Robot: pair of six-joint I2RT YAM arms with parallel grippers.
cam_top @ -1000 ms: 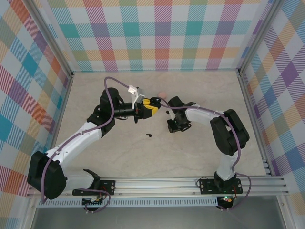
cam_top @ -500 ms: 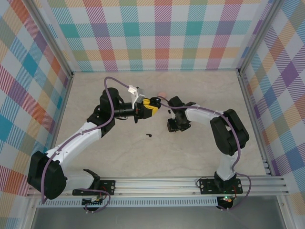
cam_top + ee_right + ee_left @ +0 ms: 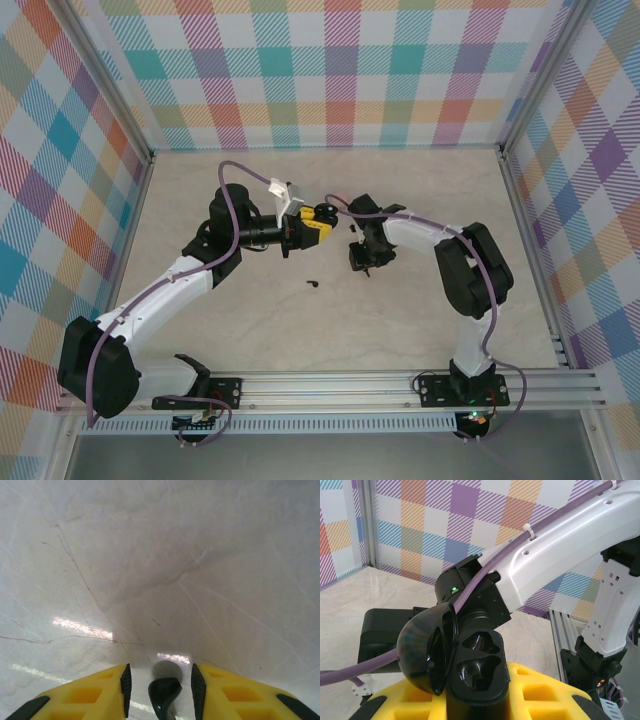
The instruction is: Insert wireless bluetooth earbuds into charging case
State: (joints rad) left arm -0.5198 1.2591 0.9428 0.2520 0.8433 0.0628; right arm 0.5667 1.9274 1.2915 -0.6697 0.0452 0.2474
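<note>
left arm (image 3: 175, 280): reaches from its base at the near left corner up and rightward to mid-table, wrist turned level. left gripper (image 3: 320, 221): yellow fingers clamped on the black charging case (image 3: 477, 667), held raised off the surface; its domed lid (image 3: 422, 655) is hinged open to one side and two moulded wells show bare. right arm (image 3: 470, 275): rises from its base at the near right, folds at the elbow and stretches left, wrist pitched down. right gripper (image 3: 160, 674): fingers a narrow gap apart, straddling a black earbud (image 3: 165, 696) that meets its own reflection on the table; a sliver of space shows on either side of it, so nothing is gripped. second black earbud (image 3: 313, 284): lies loose on the table, near and left of the right gripper. table (image 3: 150, 555): pale marble-look, glossy, with thin dark veins. walls (image 3: 330, 70): pastel plaid panels on three sides. rail (image 3: 330, 385): aluminium, along the near edge, bearing both bases
</note>
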